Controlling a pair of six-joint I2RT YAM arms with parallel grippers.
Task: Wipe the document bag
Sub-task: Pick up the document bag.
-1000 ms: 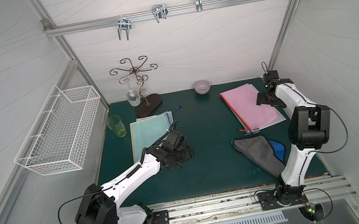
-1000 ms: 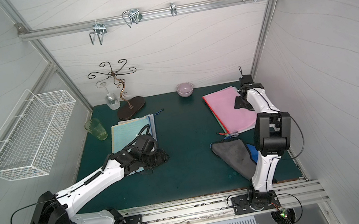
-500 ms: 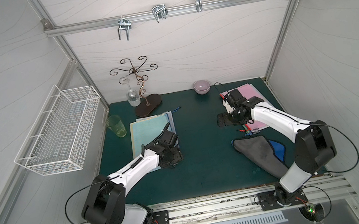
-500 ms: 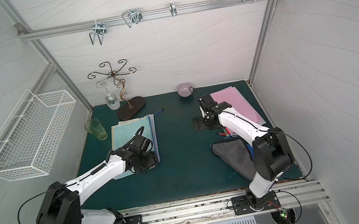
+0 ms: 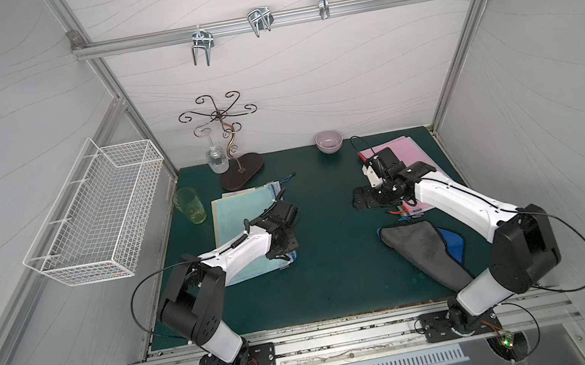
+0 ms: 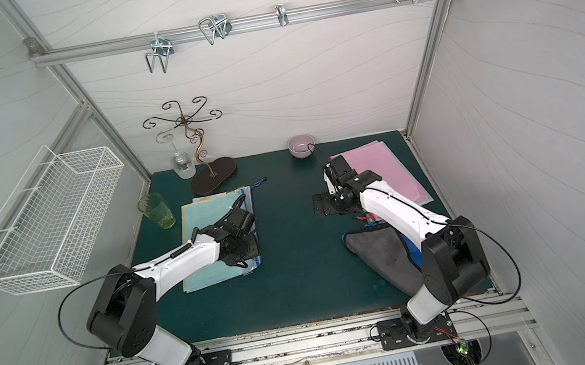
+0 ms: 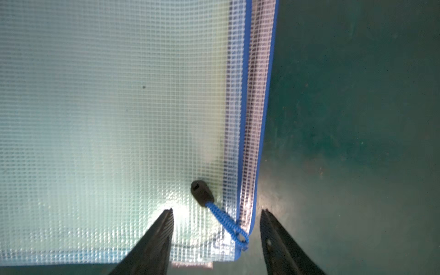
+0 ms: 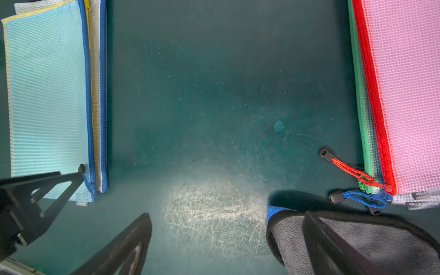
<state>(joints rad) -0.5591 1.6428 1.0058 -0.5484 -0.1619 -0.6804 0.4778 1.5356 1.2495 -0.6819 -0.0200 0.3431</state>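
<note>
My left arm (image 5: pixel 238 249) is folded low, elbow tucked back by its base and forearm reaching forward and inward. The wrist is bent so my left hand (image 7: pixel 216 212) points pretty much straight down, its two fingers (image 7: pixel 154 238) parted with a clear gap and not pinching anything. My right arm (image 5: pixel 454 200) is stretched out longer, forearm running forward and in toward the middle, and my right hand (image 8: pixel 227 214) hangs in the air angled down, spread really wide and holding nothing, well apart from the left one in both top views.
</note>
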